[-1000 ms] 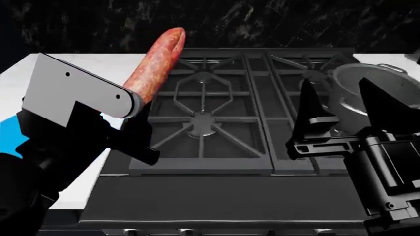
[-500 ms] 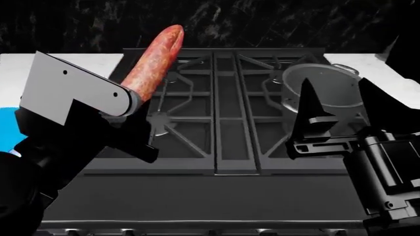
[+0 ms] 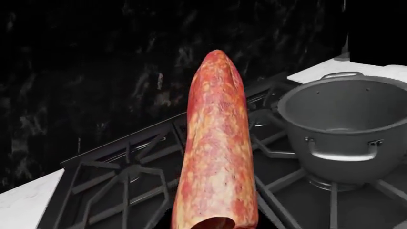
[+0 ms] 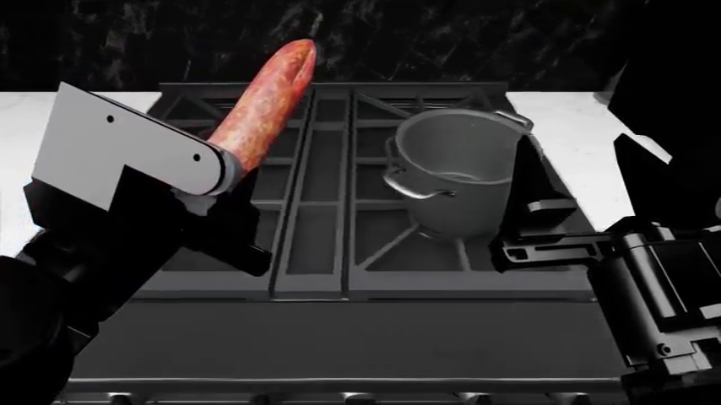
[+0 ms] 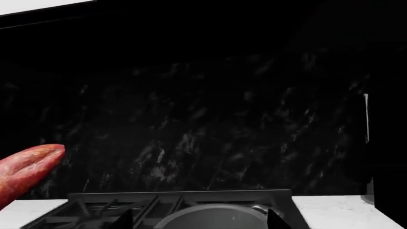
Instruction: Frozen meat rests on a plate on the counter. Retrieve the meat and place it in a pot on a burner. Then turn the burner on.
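One step is done: the meat is clenched in the left gripper above the stove. The pot is empty; the right gripper is spread, and the burner is unlit.

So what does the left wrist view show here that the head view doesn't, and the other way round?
Only the left wrist view shows the meat's cut end; both views show the inside of the pot down to its floor, which looks empty. Only the head view shows both arms: the left end effector shut on the meat, the right end effector open beside the pot, plus the stove's front edge. Both show the meat held tilted above the grates, the pot standing on a grate, white counter and the dark back wall.
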{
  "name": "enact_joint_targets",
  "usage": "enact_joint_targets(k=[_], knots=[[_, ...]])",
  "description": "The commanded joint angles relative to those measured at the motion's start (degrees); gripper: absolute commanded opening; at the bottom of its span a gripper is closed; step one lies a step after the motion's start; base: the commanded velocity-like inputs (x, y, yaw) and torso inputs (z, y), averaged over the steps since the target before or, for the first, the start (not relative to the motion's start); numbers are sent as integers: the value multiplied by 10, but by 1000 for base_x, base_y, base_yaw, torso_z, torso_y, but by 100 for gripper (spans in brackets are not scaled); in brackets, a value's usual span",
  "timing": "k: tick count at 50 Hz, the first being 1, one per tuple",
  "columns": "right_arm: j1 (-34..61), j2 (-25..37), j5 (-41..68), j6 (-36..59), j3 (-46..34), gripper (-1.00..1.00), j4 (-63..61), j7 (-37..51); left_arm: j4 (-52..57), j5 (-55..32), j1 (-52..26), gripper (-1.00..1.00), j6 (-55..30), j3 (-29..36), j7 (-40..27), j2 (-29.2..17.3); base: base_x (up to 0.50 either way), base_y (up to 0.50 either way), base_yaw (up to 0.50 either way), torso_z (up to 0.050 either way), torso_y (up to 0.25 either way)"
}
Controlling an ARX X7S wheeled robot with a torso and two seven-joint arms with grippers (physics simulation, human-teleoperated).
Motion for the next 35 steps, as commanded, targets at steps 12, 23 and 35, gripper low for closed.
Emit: enact_joint_targets(k=[12, 23, 35], knots=[[-1, 2, -5, -6, -6, 100, 4, -3, -3, 4, -6, -100, 7, 5, 1, -2, 0, -302, 0, 0, 0], [-4, 0, -13, -9, -11, 100, 7, -6, -4, 8, -5, -100, 8, 8, 6, -4, 0, -239, 0, 0, 0], [-14, -7, -32, -21, -15, 100, 19, -23, -106, -15, -111, -100, -55, 66, 56, 20, 0, 0, 0, 0, 1]])
